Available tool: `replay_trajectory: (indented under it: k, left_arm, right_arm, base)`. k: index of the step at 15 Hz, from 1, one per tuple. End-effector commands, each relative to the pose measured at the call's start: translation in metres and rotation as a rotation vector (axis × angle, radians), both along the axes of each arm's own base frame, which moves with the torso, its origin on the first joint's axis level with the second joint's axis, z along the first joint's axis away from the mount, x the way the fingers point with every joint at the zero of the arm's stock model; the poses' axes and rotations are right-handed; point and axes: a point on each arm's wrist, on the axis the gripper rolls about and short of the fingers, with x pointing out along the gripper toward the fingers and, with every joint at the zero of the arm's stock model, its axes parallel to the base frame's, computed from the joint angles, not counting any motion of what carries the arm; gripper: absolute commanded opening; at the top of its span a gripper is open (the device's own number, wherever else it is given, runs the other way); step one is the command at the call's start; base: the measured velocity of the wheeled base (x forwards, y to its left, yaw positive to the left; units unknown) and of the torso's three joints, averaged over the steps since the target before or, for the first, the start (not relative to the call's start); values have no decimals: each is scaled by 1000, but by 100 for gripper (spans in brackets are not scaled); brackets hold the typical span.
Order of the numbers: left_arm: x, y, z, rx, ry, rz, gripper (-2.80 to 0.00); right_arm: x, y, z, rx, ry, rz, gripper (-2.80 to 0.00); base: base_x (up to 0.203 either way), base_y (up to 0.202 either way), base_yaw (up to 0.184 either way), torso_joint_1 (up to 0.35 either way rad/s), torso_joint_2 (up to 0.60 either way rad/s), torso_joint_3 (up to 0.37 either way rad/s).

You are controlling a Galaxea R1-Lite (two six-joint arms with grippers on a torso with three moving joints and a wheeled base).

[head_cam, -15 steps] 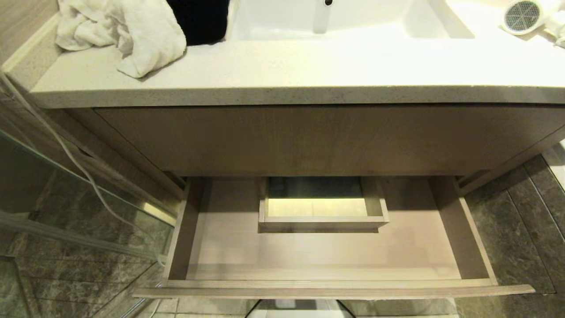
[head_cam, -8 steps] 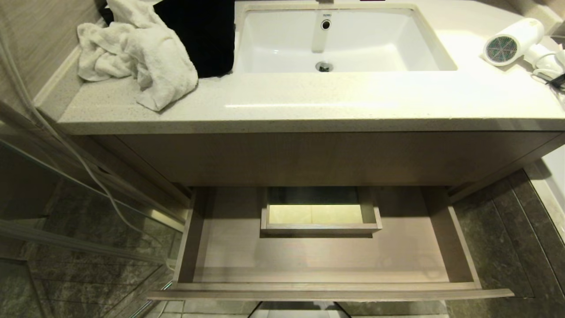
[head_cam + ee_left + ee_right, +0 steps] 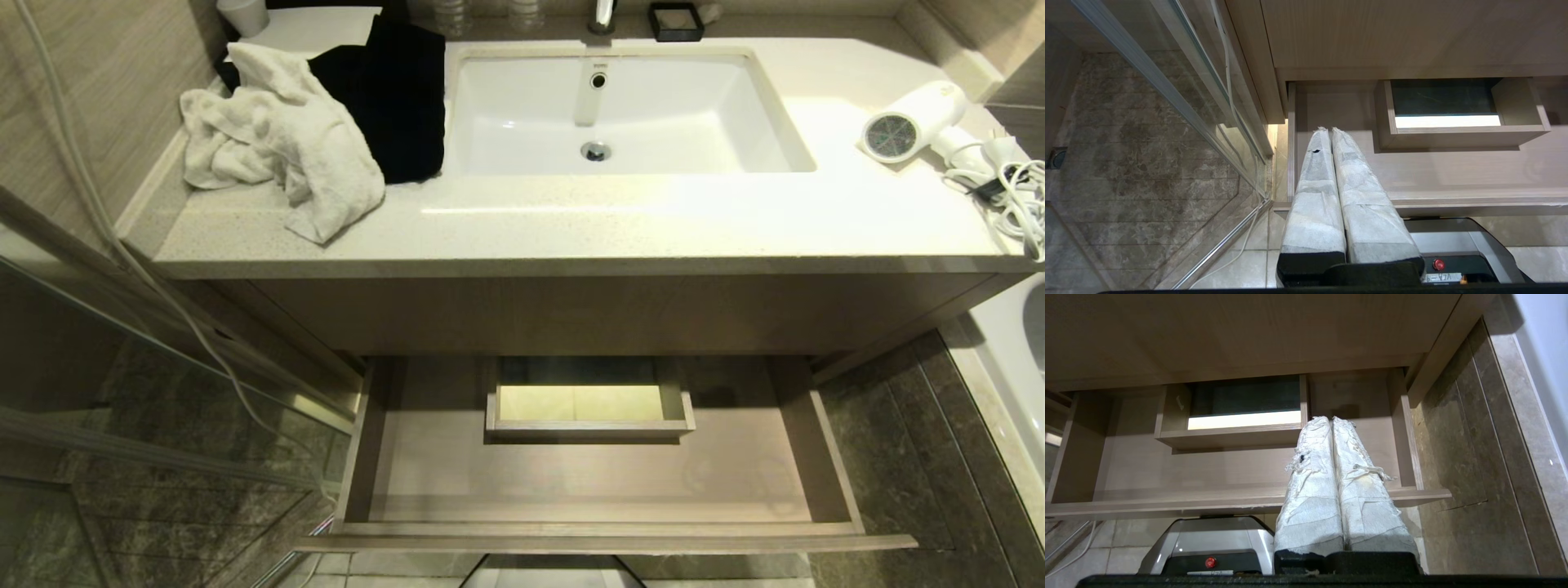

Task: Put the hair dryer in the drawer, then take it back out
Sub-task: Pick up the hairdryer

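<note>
— Where's the hair dryer (image 3: 913, 122) from where I sit?

— On the tabletop (image 3: 620, 229), right of the sink (image 3: 620, 114), grille toward me, cord coiled beside it. The drawer (image 3: 604, 482) below stands pulled out, nothing in it.

— And my fingers?

— Left gripper (image 3: 1329, 131) and right gripper (image 3: 1331, 419) both pressed together, holding nothing, hanging low at the drawer's front corners, well apart from the dryer.

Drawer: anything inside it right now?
The drawer holds only its boxed cut-out; its rear runs under the vanity, unseen. The hair dryer lies on the countertop.
</note>
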Motion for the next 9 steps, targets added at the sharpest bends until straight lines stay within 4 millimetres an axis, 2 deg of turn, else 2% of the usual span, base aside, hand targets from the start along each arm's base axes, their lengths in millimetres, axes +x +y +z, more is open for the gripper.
replay_trajectory:
  k: [1, 9]
  left_arm:
    - [0, 0, 0, 0, -1, 0, -280]
    - [0, 0, 0, 0, -1, 0, -280]
  right_arm:
    - [0, 0, 0, 0, 2, 0, -280]
    - [0, 0, 0, -1, 2, -1, -280]
  base:
    - [0, 0, 0, 188, -354, -158]
    - [0, 0, 0, 179, -333, -156]
